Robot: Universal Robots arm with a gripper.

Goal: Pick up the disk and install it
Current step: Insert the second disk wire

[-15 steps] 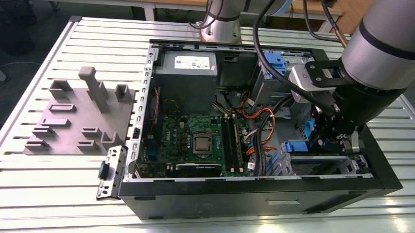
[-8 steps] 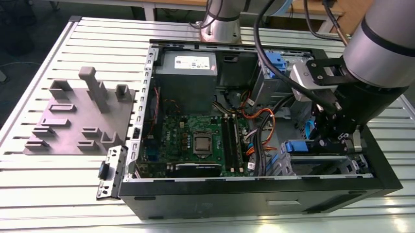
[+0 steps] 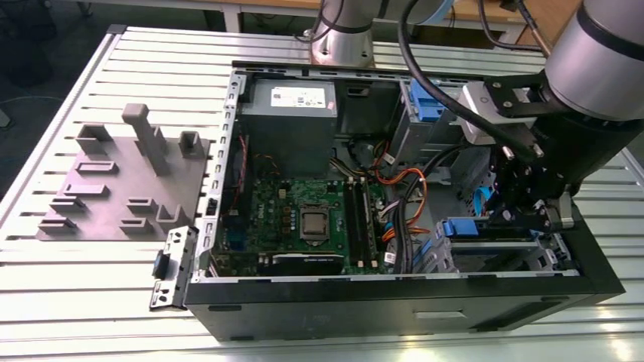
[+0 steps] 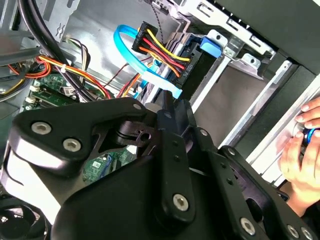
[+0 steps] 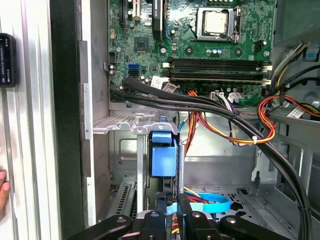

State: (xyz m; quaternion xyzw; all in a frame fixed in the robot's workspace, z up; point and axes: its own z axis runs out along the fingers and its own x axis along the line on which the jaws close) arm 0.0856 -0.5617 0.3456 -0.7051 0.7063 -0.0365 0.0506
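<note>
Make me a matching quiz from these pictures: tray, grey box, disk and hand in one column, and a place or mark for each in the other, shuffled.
1 tray
2 grey box
3 disk
4 hand

A next to the gripper
B on the table, outside the case
C at the case's outer edge
D bears a white sticker

Pairs: 1-B, 2-D, 3-A, 4-C

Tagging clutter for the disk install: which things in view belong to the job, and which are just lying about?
Job: disk in the drive bay, gripper, computer case.
Lying about: grey slotted tray on the table, a person's hand.
</note>
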